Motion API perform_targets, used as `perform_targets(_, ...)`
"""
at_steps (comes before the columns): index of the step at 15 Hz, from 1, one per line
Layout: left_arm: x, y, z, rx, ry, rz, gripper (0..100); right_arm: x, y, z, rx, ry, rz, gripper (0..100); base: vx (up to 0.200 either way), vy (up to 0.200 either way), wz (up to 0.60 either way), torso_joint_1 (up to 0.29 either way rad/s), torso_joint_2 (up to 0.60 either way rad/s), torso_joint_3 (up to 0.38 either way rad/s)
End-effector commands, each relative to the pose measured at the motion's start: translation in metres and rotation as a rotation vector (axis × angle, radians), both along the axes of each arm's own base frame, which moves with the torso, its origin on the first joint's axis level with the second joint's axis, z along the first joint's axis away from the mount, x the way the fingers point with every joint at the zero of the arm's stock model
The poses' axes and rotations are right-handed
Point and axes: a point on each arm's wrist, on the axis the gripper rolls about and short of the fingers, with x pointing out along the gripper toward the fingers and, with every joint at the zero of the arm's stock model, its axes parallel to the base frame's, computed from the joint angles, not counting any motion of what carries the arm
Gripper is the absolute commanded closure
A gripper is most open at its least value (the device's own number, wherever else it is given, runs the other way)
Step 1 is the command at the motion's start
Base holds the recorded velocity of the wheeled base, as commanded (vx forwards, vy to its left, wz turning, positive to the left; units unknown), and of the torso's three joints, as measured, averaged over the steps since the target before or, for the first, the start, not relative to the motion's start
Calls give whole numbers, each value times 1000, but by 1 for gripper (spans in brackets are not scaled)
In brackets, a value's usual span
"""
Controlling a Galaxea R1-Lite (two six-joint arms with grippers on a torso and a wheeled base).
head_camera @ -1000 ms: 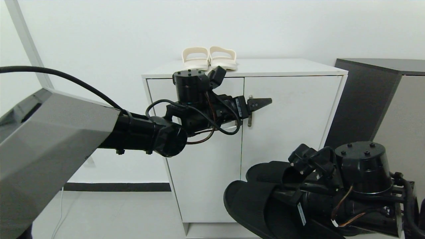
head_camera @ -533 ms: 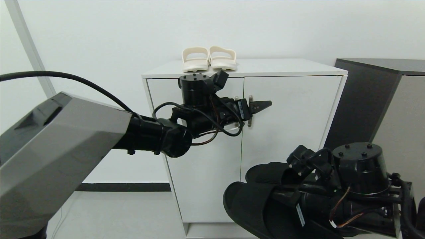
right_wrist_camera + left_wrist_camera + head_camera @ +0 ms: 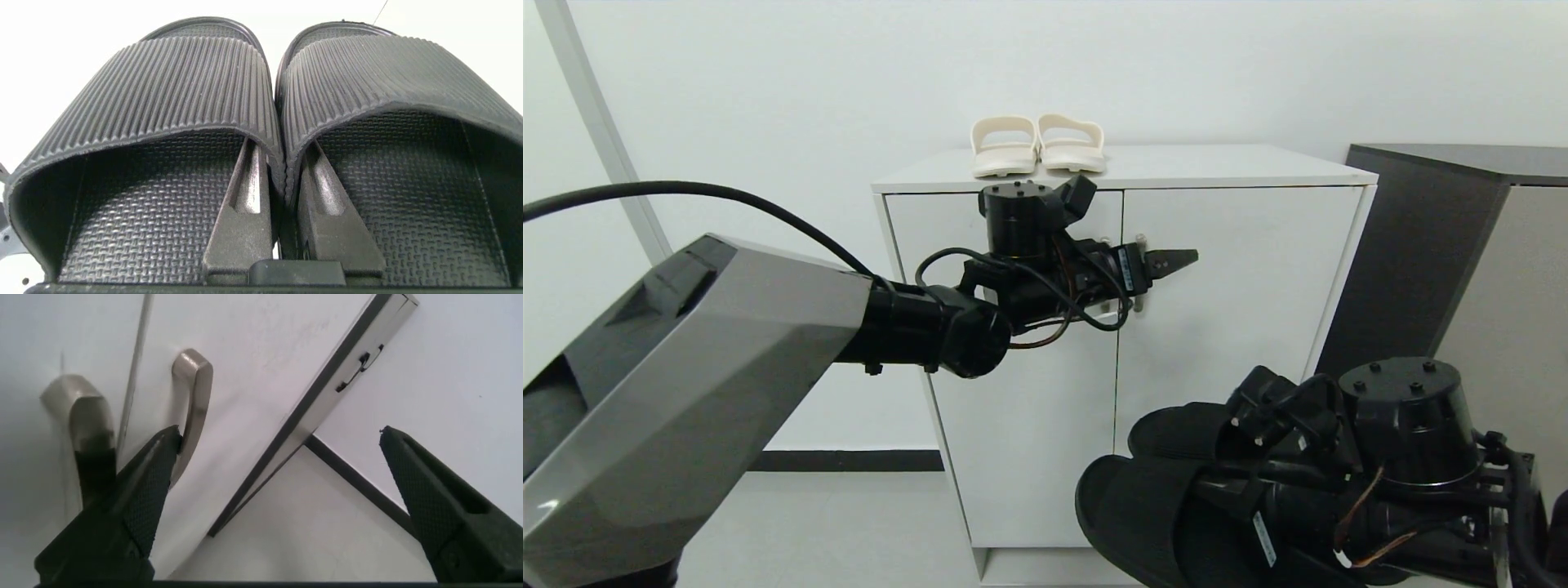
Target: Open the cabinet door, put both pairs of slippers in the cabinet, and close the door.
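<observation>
A white cabinet [image 3: 1233, 343] stands ahead with both doors shut and two metal handles [image 3: 194, 392] at the middle seam. A cream pair of slippers [image 3: 1037, 145] sits on its top. My left gripper [image 3: 1168, 263] is at handle height in front of the seam, open wide [image 3: 278, 433]. One of its fingertips [image 3: 159, 469] lies right beside a handle; I cannot tell if they touch. Low on the right, my right gripper [image 3: 284, 175] is shut on the black slippers [image 3: 1160, 490], its fingers [image 3: 241, 212] inside the two shoes and pinching their adjoining sides together.
A dark grey cabinet [image 3: 1454, 245] stands right of the white one. A white wall is behind, with a black baseboard [image 3: 849, 461] and open floor [image 3: 833, 531] to the left of the cabinet.
My left arm has pushed forward and a little right, bringing the open gripper closer to the handles. The right gripper with the black slippers has sunk slightly.
</observation>
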Motion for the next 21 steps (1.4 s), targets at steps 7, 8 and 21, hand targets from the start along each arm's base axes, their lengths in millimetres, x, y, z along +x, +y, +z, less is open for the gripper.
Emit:
perform_targets(7, 2, -2, -4, 8, 13, 13, 100, -5, 2, -3, -7, 8, 19, 100, 0, 0, 0, 0, 0, 0)
perform_targets(8, 0, -3, -6, 11, 14, 36, 100, -6, 2, -3, -8, 9, 24, 100, 0, 0, 0, 0, 0, 0)
perform_targets(21, -86, 25, 16, 6, -4, -19, 100, -16, 6, -7, -9, 21, 71, 100, 0, 0, 0, 0, 0, 0)
